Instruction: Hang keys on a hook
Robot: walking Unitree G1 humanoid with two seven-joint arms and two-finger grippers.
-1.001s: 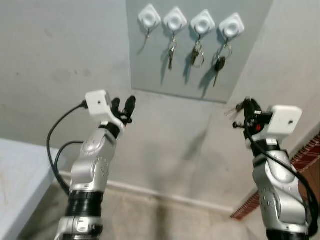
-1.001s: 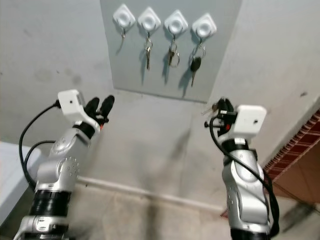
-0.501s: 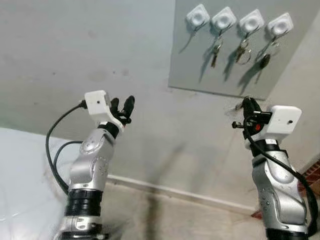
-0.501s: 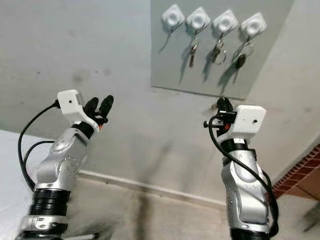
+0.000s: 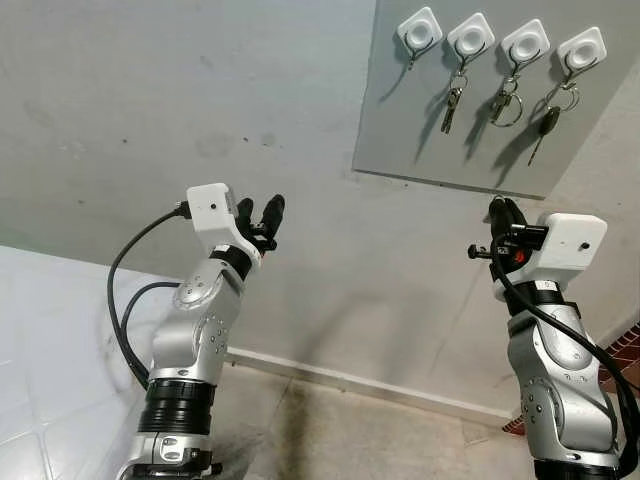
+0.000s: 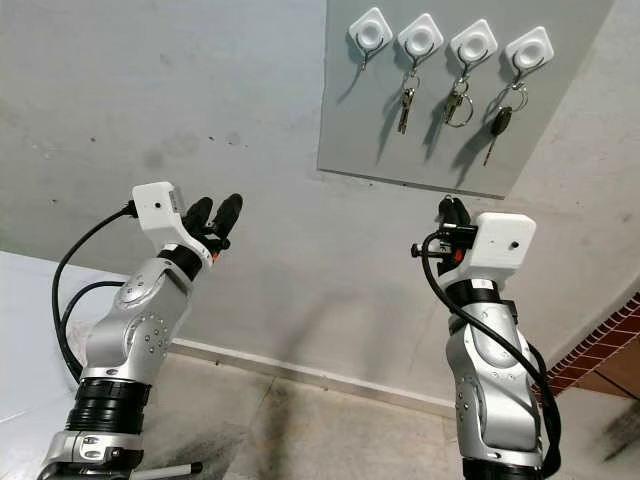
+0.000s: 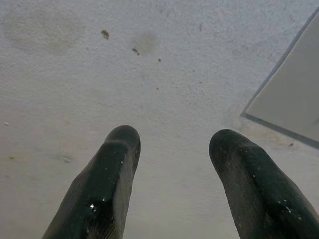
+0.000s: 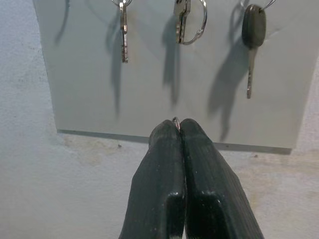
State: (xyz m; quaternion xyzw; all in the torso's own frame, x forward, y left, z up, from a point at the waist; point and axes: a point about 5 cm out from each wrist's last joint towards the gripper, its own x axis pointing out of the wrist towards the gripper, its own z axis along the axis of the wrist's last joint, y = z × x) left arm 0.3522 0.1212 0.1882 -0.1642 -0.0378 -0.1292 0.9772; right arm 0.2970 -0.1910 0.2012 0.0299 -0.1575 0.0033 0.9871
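A grey plaster wall (image 5: 180,100) carries a pale grey board (image 5: 480,110) with four white diamond-shaped hooks (image 5: 474,37); no writing is legible. In the head views, the board sits further right than a second ago, as the camera turned. In the left wrist view, the left gripper (image 7: 174,144) is spread empty. In the right wrist view, the right gripper (image 8: 179,123) pinches a small metal key ring (image 8: 175,120) below the black-headed car key (image 8: 252,40).

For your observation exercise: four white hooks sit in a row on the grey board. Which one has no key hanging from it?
The leftmost hook, at the robot's left end of the row. Its metal hook hangs bare, while the other three each carry a key.
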